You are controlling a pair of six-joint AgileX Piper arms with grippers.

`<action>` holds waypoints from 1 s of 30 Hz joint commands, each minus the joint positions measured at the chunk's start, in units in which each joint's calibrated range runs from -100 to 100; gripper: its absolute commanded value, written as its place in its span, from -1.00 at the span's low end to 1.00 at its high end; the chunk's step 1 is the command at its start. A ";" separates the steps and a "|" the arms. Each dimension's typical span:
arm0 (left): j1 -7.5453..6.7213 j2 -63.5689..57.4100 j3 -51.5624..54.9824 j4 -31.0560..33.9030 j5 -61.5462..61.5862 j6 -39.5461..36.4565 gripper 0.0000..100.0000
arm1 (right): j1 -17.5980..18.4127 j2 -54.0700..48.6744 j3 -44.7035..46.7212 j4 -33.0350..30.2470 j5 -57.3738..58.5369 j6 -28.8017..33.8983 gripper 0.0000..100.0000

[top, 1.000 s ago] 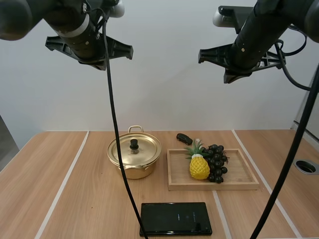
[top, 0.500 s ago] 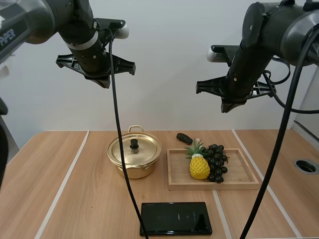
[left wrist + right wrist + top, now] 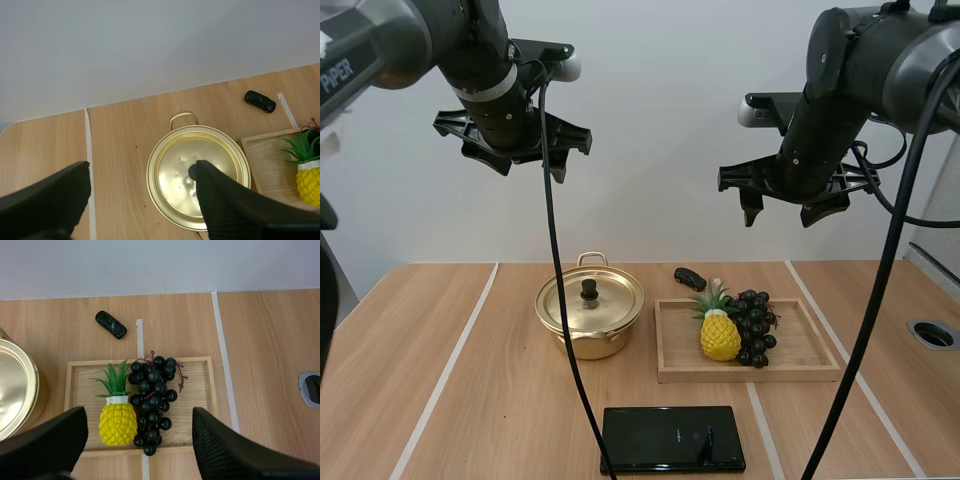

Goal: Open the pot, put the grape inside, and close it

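Hovering | left pincer [image 3: 141,175] spread over pot [image 3: 172,172] | right pincer [image 3: 139,416] spread over grapes [image 3: 152,399]

the left arm [image 3: 380,40] is built of thick, rounded dark grey links with a soft sheen. white block lettering runs along one link, and a pale grey band rings the section near the wrist. the right arm [image 3: 880,60] has the same bulky, glossy dark grey shells. each arm ends in a flat black crossbar with angular struts, the left gripper [image 3: 530,162] and the right gripper [image 3: 782,212], each carrying two short black fingers. in the left wrist view the fingers [image 3: 235,210] are broad matt black wedges with a fine grainy texture. the right wrist view shows the same.
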 commanded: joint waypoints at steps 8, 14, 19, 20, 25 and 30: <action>-0.15 -0.08 -0.52 -2.13 0.49 2.50 1.00 | -0.28 -0.90 -0.11 -0.78 0.00 -0.26 1.00; -0.15 0.21 3.63 -9.25 -0.11 10.98 1.00 | -0.28 -0.90 -0.11 -0.78 0.00 -0.26 1.00; -0.15 2.53 7.50 -9.41 -2.34 11.22 1.00 | -0.28 -0.90 -0.11 -0.78 0.00 -0.67 1.00; -0.15 3.24 8.17 -9.41 -2.53 11.38 1.00 | -0.28 -0.90 -0.11 -0.78 0.00 -1.26 1.00; -0.15 6.39 10.29 -10.54 -2.77 13.36 1.00 | -0.28 -0.90 -0.11 -0.78 0.00 -1.57 1.00; -0.15 9.08 11.66 -12.64 -4.42 16.90 1.00 | -0.28 -0.90 -0.11 -0.78 0.00 -2.07 1.00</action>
